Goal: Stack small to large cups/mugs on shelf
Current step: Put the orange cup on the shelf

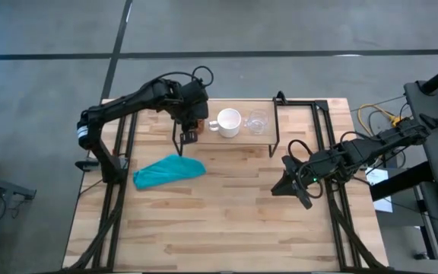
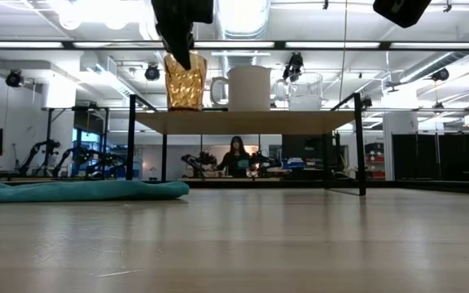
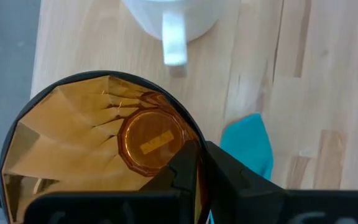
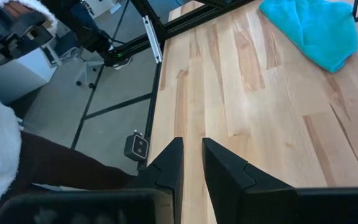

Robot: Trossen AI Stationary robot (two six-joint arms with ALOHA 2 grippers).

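The amber-brown textured cup (image 2: 186,81) stands on its base at the left end of the shelf (image 2: 243,122), a wooden board on thin black legs. The white handled mug (image 1: 229,122) stands upright beside it. The clear glass cup (image 1: 258,122) stands past the mug, toward the table's right. My left gripper (image 3: 202,168) comes down from above and is shut on the amber cup (image 3: 104,143). My right gripper (image 4: 192,163) hovers over the table's right side, away from the shelf, its fingers a narrow gap apart and empty. My left gripper holds the amber cup by its rim wall (image 3: 199,149), on the side toward the table's near edge. One finger (image 3: 182,171) is inside the cup and the other (image 3: 235,177) outside. The fingers point down from above. The cup stands upright on the shelf board (image 2: 218,122).
A teal cloth (image 1: 169,171) lies crumpled on the table in front of the shelf's left end. The black table frame (image 1: 329,144) runs along both sides. Bare wood stretches across the table's near half (image 1: 226,221). A person (image 2: 237,155) shows far behind the shelf.
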